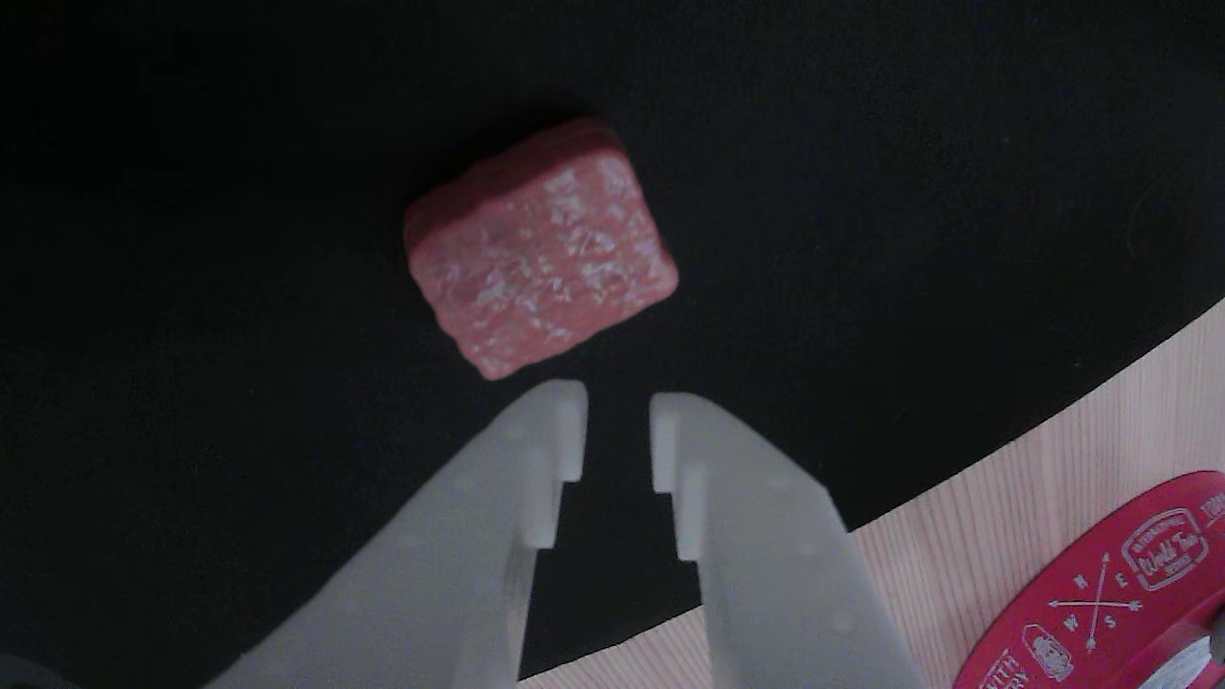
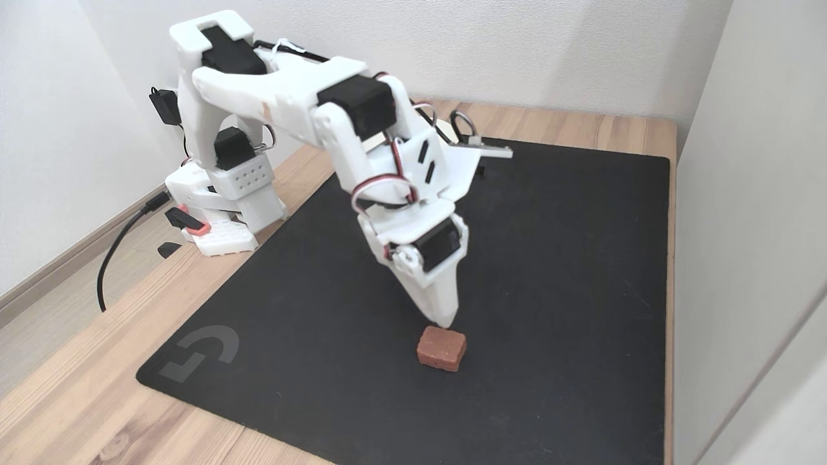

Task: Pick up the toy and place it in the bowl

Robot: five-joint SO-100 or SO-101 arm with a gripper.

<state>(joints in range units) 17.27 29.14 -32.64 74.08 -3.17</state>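
Fingers [image 1: 585, 431] slightly parted, empty, just short of the toy [image 1: 541, 247] on the black mat [image 1: 191, 287]; looks light, rigid, grippy: widen, then pinch its grooved sides.

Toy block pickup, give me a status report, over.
Gripper jaws slightly apart, holding nothing, poised beside toy block. Block flat on black mat. Nothing in the way.
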